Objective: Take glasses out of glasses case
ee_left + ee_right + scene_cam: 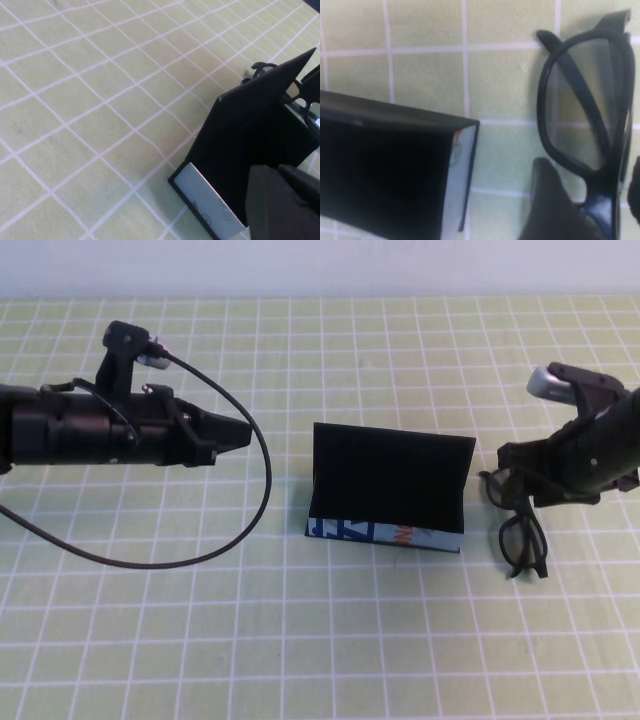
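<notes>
The glasses are seen lying on the tabletop toward its right edge, just beside the right end of the glasses case, outside it. The case is seen mid-tabletop with its flap lid raised.

The right gripper is positioned directly over the upper part of the glasses. In the right wrist view one of its fingers is seen just beside the frame and not pressed onto it, so the fingers are judged spread and the glasses released, though contact at the frame's far end cannot be told.

The left gripper is moving above the left half of the tabletop, well apart from the case; its fingers are seen drawn together, nothing held.

Risks:
- The frame could be snagged and dragged if the right gripper is lifted while a finger is caught on a temple.
- The case could be nudged by the frame.
- The lens could be scratched by a sideways retreat.
</notes>
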